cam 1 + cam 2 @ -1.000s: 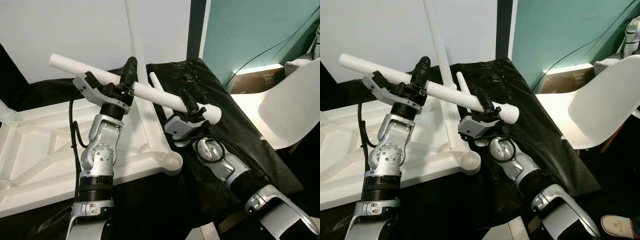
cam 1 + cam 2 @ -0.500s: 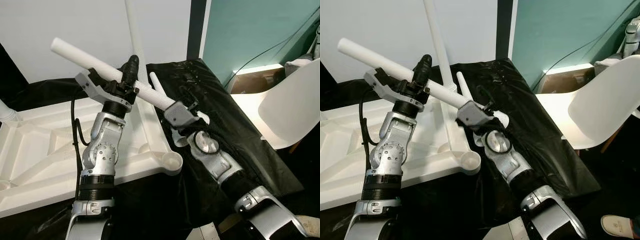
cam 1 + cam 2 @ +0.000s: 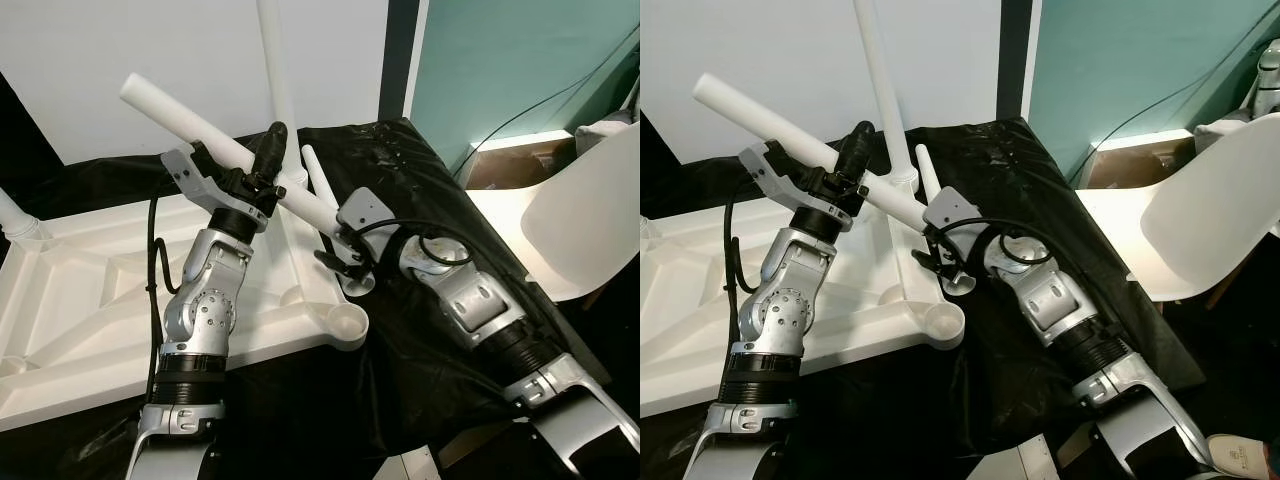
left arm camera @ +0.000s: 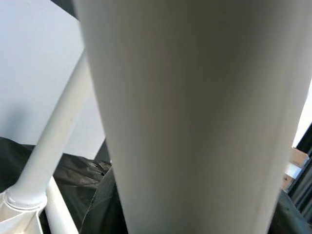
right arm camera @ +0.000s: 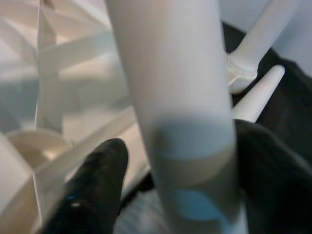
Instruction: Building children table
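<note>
Left eye view: loose table leg [image 3: 215, 134] slanting from 10 to 4 o'clock above the upturned tabletop [image 3: 70, 290]; left pincer [image 3: 262, 172] clenched on its middle, right pincer [image 3: 340, 262] at its lower end near the corner socket [image 3: 345, 323].
Right eye view: chair [image 3: 1210, 220] at 3 o'clock.
Left wrist view: fitted leg [image 4: 46, 146] behind.
Right wrist view: black finger [image 5: 92, 187] beside the leg; whether it grips, cannot tell.

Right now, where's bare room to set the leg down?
Black sheet right of the tabletop, toward the chair, is bare. The corner socket is crowded: the right gripper and the leg's lower end are there.
</note>
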